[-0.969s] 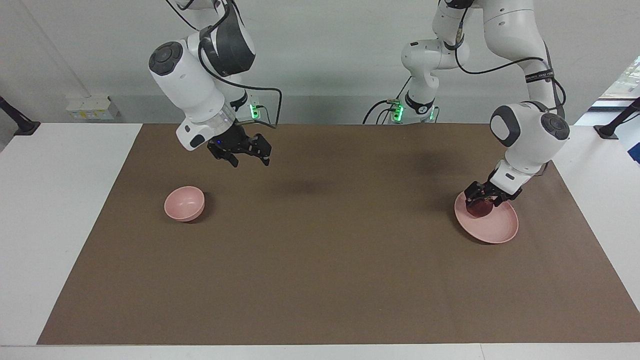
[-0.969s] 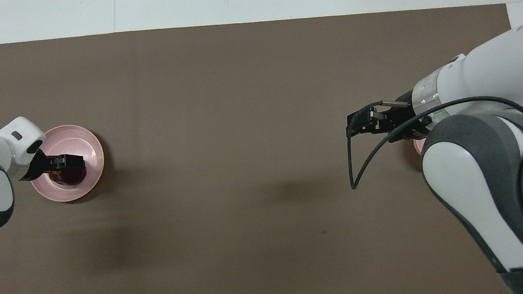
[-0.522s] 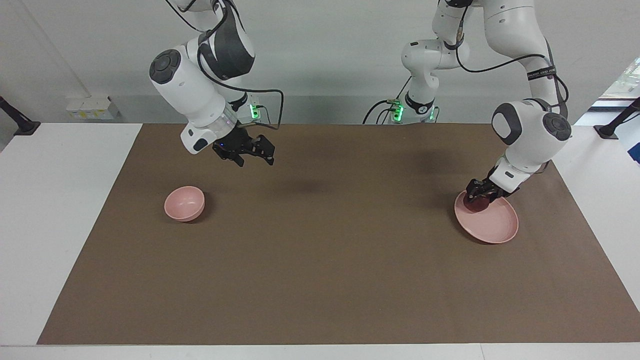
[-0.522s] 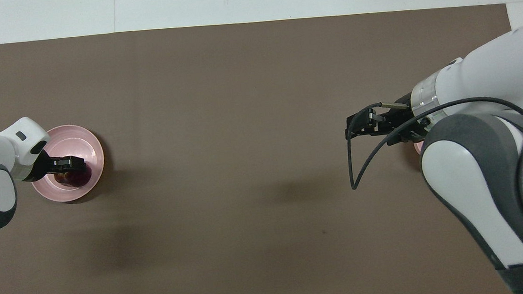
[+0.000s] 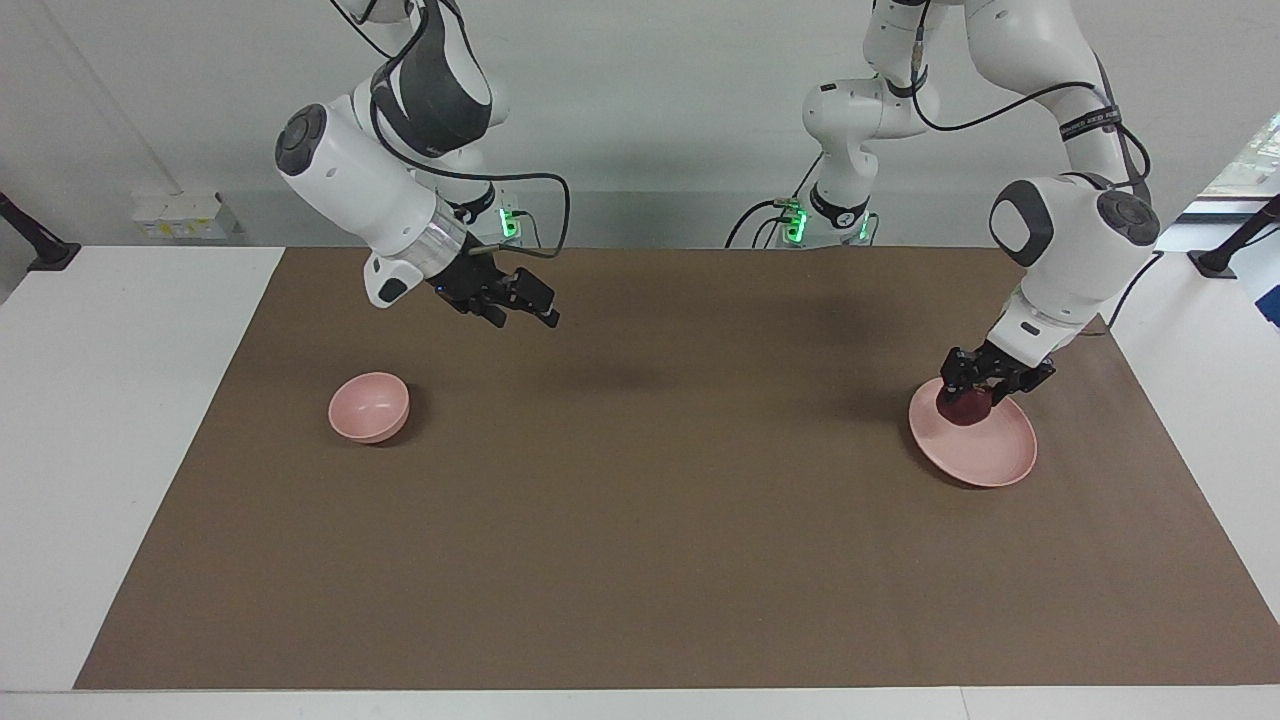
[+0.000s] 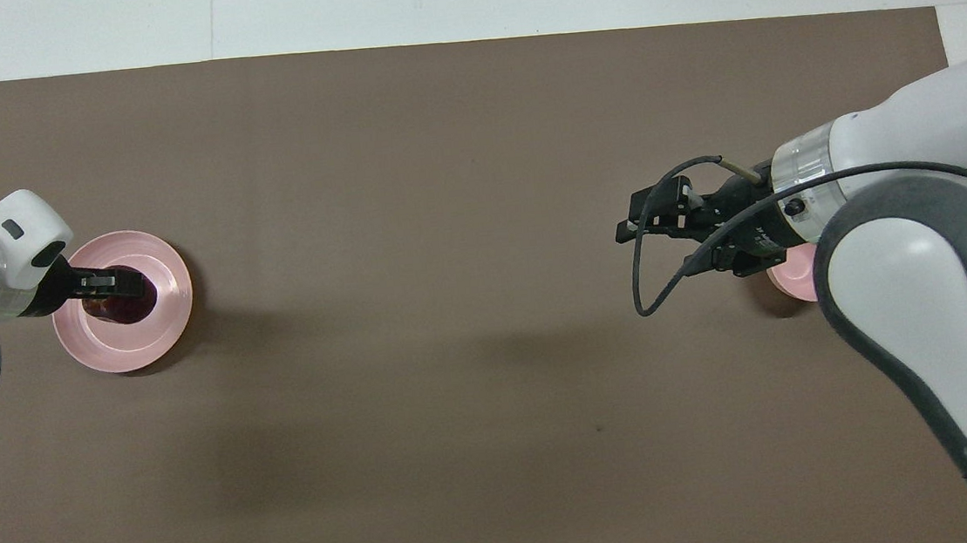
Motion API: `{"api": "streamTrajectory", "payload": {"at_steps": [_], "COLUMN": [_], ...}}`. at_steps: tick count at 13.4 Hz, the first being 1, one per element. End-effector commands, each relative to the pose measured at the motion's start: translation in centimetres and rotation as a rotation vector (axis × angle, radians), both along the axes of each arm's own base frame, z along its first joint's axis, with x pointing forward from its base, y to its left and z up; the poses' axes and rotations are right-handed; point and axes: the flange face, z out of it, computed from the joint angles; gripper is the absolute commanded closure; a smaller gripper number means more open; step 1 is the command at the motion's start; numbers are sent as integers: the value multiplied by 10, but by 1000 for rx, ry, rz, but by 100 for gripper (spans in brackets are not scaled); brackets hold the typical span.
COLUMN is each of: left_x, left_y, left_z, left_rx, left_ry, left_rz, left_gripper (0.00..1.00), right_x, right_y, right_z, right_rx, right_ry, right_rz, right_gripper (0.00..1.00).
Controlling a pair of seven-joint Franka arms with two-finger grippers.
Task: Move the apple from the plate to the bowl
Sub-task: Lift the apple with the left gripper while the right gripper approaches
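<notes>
The dark red apple is in my left gripper, which is shut on its top, just over the part of the pale pink plate nearest the robots. From overhead the apple shows under the left gripper, over the plate. The small pale pink bowl stands at the right arm's end of the mat; overhead, only an edge of the bowl shows under the right arm. My right gripper is open and empty, raised over the mat beside the bowl; it also shows overhead.
A brown mat covers most of the white table. The right arm's black cable loops down by its gripper. Nothing else lies on the mat.
My left arm has risen a little with the apple in its grip. My right gripper has barely moved.
</notes>
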Motion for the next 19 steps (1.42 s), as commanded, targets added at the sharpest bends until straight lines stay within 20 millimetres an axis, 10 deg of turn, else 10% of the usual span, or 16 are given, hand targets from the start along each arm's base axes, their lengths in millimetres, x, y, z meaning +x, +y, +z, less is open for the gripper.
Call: {"api": "streamTrajectory", "payload": {"at_steps": [1,11,19], "left_x": [5,10,-18], "left_y": [-35,-174,-265], "left_z": [22,37,48], "left_rx": [2,-395,-694], "left_ry": [-30,-126,-86], "left_rz": [-61,-16,37], "left_gripper": [100,100,100], "right_x": [4,11,44], "right_y": [3,41,48], "right_z": [18,34,-14], "right_rx": [87,353,520], "right_ry": [36,378,612], "right_rz": [-124,-611,-771], "right_gripper": [0,0,0]}}
